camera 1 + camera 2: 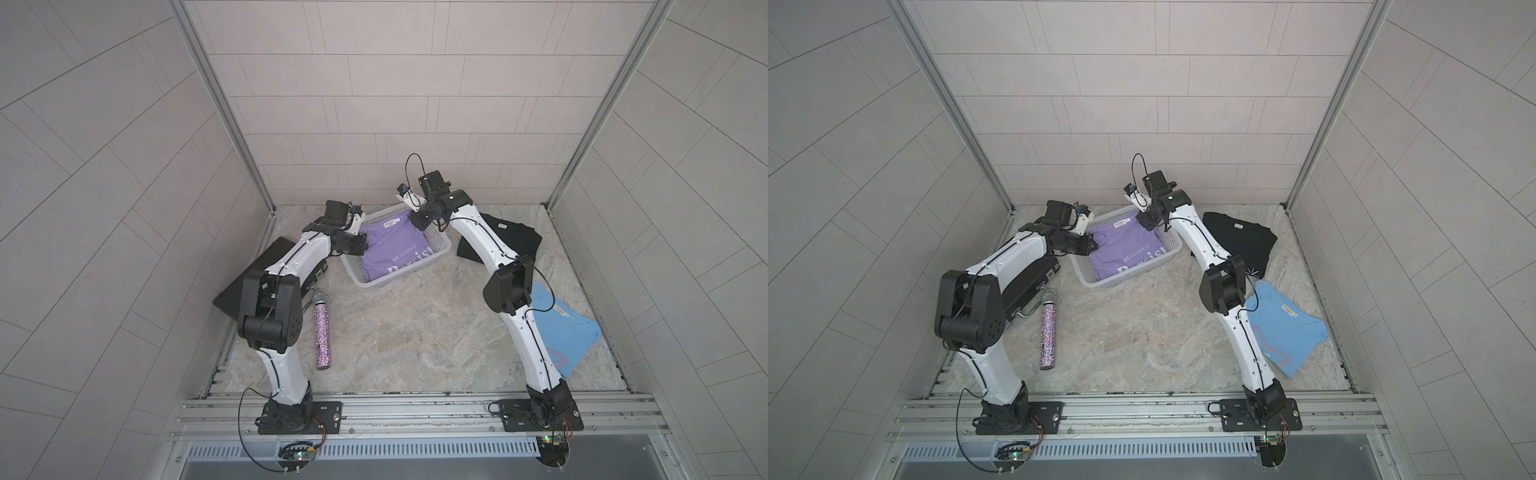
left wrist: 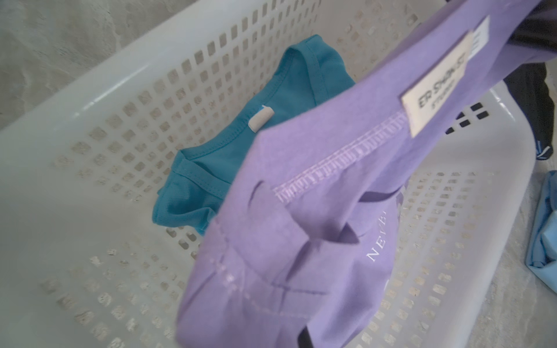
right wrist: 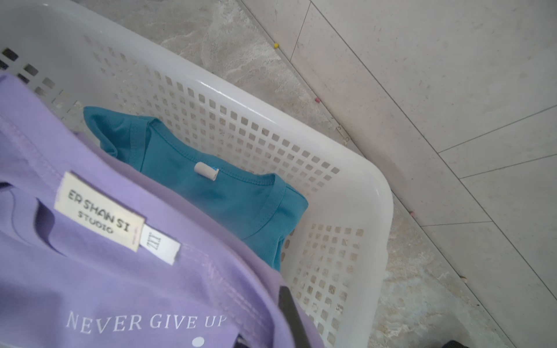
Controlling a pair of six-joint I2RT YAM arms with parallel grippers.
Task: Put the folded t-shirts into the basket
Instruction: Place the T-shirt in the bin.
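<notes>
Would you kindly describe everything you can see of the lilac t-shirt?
The lilac t-shirt is soft folded cloth with white "NEVER GIVE UP" and "Persist" print, a cream neck label and a white size tag. It sags over the basket, collar end pinched by the shut left hand and right hand, above the teal t-shirt lying inside.

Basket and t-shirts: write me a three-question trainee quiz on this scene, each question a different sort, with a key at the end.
1. Which t-shirt lies in the basket beneath the lilac t-shirt? A) teal B) black C) light blue
2. True or false: the glittery microphone lies on the table, outside the basket.
3. How many t-shirts lie on the table outside the basket?

Key
1. A, the teal t-shirt.
2. True.
3. Two: the black t-shirt and the light blue t-shirt.
</notes>
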